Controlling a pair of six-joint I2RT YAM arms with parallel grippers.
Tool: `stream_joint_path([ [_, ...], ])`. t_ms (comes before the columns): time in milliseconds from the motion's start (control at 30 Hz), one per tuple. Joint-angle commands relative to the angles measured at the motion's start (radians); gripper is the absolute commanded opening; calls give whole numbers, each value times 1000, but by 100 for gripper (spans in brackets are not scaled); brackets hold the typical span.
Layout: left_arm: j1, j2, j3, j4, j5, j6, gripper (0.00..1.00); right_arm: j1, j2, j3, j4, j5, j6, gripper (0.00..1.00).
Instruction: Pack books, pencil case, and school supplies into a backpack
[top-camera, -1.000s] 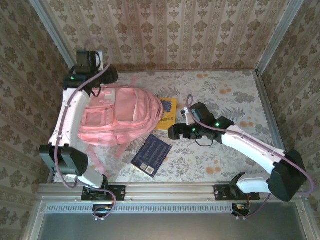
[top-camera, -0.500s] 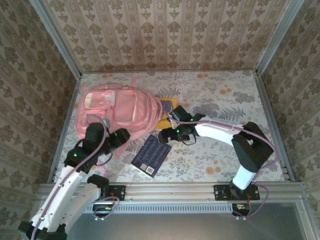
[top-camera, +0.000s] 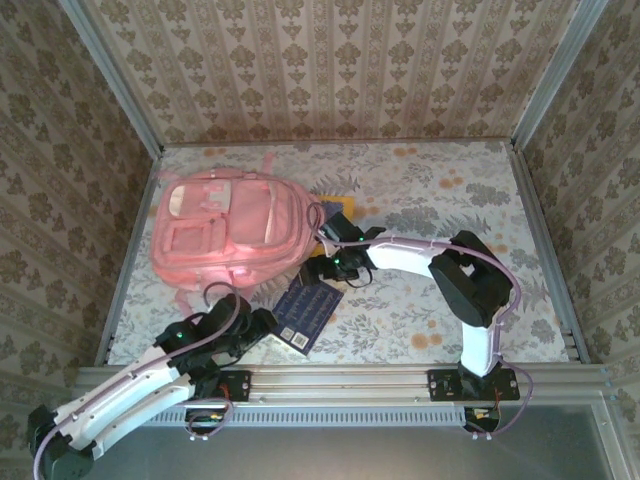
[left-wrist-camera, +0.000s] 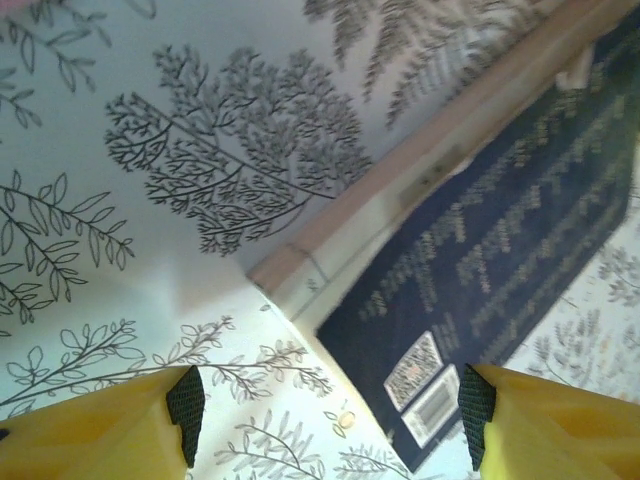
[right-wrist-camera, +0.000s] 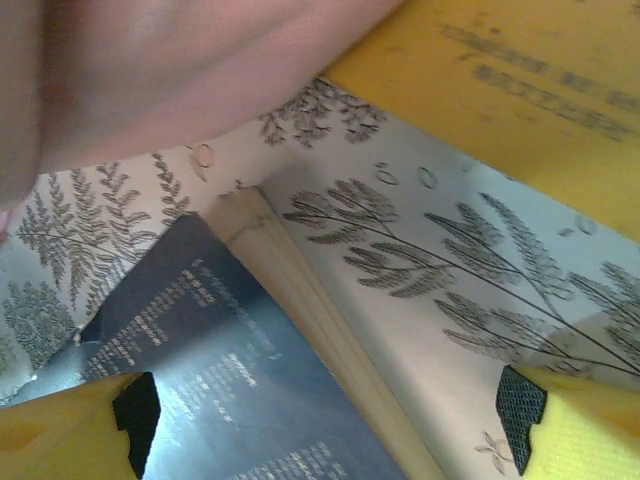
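Both hands at the navy book (top-camera: 308, 312)! Left hand (left-wrist-camera: 330, 425), fingers apart and empty, hovers over its barcode corner. Right hand (right-wrist-camera: 330, 410), also spread, straddles the opposite corner, with the backpack (top-camera: 230, 235) and yellow book (right-wrist-camera: 520, 100) just beyond. This is the book-packing step. Next: pinch an edge off the table (top-camera: 450, 190) and lift it. The backpack's opening is hard to make out.

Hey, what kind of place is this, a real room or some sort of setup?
Probably a staged robot test booth, not a real room: wallpaper panels in aluminium framing box in a floral-covered table, and the left arm and right arm are bolted to a metal rail at its near edge.
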Motion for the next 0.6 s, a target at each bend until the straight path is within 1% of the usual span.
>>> stream_joint_path([
  [0,-27,52,-40,65,-47,-118,70,21,-10,-48,57,-48,37,89],
  [200,-30,105,-88,188,-77,-123,69,36,-55,-139,117,-75,83,86],
  [333,-14,131,-100,278,-87,-87,66,37,-116,-218,151,-82,106,86],
  [500,35,219,-76,358,-43,-22,64,37,-190,-300,195,-96,141,85],
  [567,37,249,-58,379,-37,-1,63,39,-211,-319,199,-96,149,85],
])
